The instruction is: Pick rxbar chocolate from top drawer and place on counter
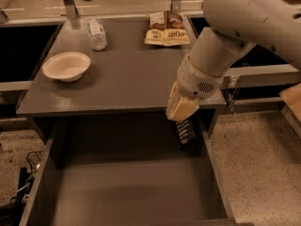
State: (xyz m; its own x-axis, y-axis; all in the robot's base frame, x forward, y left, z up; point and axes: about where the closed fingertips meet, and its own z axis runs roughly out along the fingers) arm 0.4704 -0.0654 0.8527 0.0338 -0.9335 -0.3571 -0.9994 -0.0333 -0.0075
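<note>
**Snag risk at tabletop lip**

Pincer [181, 118] is clamped on the top end of the chocolate bar [185, 133]. The bar hangs over the drawer [117, 192] at its 2 o'clock, below the tabletop [127, 74] edge. A straight lift could catch the lip and strip it.

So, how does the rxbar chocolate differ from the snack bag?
The rxbar chocolate is small, black and narrow; the snack bag is larger, tan and brown. The bar hangs upright in the gripper over the right side of the top drawer; the bag lies flat on the counter. Both are wrapped snacks.
</note>
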